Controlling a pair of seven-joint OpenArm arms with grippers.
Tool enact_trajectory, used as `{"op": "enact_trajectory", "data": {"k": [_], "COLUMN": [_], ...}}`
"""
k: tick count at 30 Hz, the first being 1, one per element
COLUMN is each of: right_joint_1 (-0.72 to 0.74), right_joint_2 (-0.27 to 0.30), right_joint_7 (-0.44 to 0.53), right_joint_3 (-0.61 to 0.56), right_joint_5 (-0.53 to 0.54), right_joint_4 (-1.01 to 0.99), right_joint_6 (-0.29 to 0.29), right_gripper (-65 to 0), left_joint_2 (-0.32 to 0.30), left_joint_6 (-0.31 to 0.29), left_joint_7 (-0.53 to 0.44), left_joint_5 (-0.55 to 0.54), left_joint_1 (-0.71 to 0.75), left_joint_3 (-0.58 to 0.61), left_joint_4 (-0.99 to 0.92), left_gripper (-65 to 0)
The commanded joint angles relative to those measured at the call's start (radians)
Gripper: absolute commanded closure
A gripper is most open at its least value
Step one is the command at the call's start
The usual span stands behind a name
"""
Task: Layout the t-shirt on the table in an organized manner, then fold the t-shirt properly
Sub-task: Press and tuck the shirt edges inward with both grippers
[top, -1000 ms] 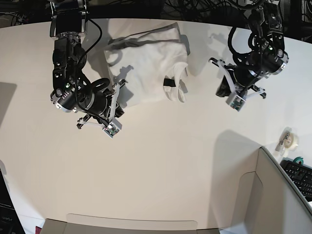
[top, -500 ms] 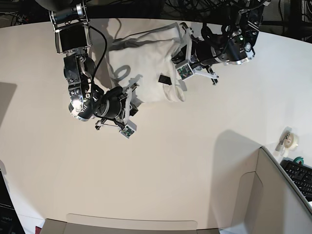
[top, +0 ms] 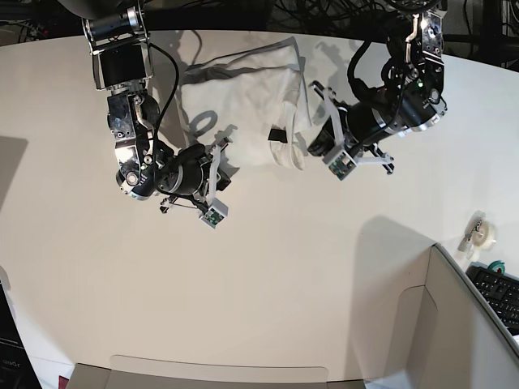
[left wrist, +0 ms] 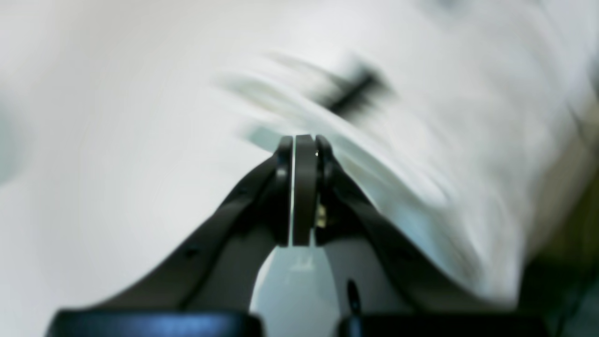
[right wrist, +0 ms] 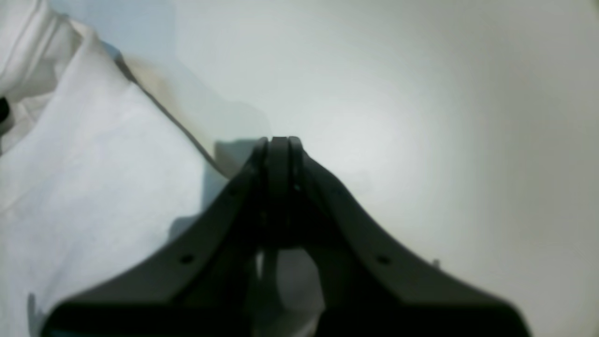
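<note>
**T-shirt bunched at the far edge, both grippers shut and empty**

T-shirt [top: 239,105] first, seen from the tools outward; the left gripper [left wrist: 302,150] has its jaws pressed together with nothing between them, its tip just off the cloth's near edge by the small black tag [top: 278,135]; that view is smeared, so whether it touches the fabric I cannot tell; the right gripper [right wrist: 279,142] is likewise closed on nothing, poised over bare table [top: 268,275] with the shirt's hem just beside it.

Outward from there, the shirt lies crumpled and folded on itself near the table's far curved edge, between the two arms, white side up with no print showing; its long axis runs roughly across the table from one arm to the other; both arms look about equally near, each at one flank of the heap.

Each arm is bent low, wrist angled in towards the cloth; to my eye the spreading-out is not done, and each gripper would need to open before it could take an edge.
</note>
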Motion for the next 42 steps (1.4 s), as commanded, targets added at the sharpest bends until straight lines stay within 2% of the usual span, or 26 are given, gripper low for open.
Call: {"op": "enact_trajectory", "data": {"k": [1,2,4,8,9,12,18,22,26,31,33,37,40,42], "right_joint_1": [0.018,0.014,0.011,0.008,0.008,0.008,0.008,0.009,0.011,0.008,0.006,0.004,-0.005,-0.026], "right_joint_2": [-0.001,-0.001,-0.001,-0.001,0.000,0.002,0.000,0.003,0.000,0.000,0.002,0.005,0.007,0.028], "right_joint_7": [0.017,0.017,0.017,0.017,0.017,0.017,0.028,0.043,0.043,0.045,0.045,0.045,0.043,0.042], "right_joint_3": [0.002,0.002,0.002,0.002,0.002,0.002,0.002,0.002,0.002,0.007,0.009,0.009,0.010,0.012], "right_joint_5": [0.016,0.016,0.016,0.014,0.014,0.014,0.014,0.014,0.014,0.014,0.014,0.014,0.014,0.014], "right_joint_4": [0.018,0.018,0.018,0.018,0.018,0.018,0.016,0.007,-0.013,-0.010,-0.007,-0.004,0.015,0.062], "right_joint_6": [0.002,0.002,0.002,0.002,0.002,0.002,0.002,0.002,0.002,0.002,0.002,0.002,0.002,0.002], "right_gripper": [0.0,0.0,0.0,0.0,0.0,0.0,0.0,0.0,0.0,0.0,0.0,0.0,0.0,0.0], "left_joint_2": [0.029,0.049,0.044,0.033,0.033,0.030,-0.057,-0.088,-0.134,-0.157,-0.157,-0.156,-0.154,-0.152], "left_joint_6": [-0.005,-0.005,-0.019,-0.051,-0.047,-0.044,-0.040,0.042,0.136,0.154,0.154,0.154,0.154,0.154], "left_joint_7": [-0.009,-0.001,0.025,0.174,0.209,0.213,0.213,0.209,0.129,0.034,0.001,-0.067,-0.072,-0.072], "left_joint_5": [-0.042,-0.076,-0.177,-0.401,-0.440,-0.486,-0.481,-0.481,-0.481,-0.478,-0.428,-0.243,-0.125,-0.056], "left_joint_1": [-0.021,-0.030,-0.038,-0.036,-0.033,-0.029,0.030,0.074,0.076,0.074,0.074,0.074,0.071,0.068], "left_joint_3": [-0.023,-0.042,-0.042,-0.040,-0.040,-0.037,0.031,0.110,0.219,0.333,0.354,0.384,0.385,0.384], "left_joint_4": [0.017,0.017,0.017,0.017,0.017,0.016,-0.001,-0.009,-0.030,-0.138,-0.196,-0.279,-0.293,-0.297], "left_gripper": [-0.2,-0.2,-0.2,-0.2,-0.2,-0.3,-0.3,-0.4,-0.4,-0.4,-0.4,-0.4,-0.4,-0.4]}}
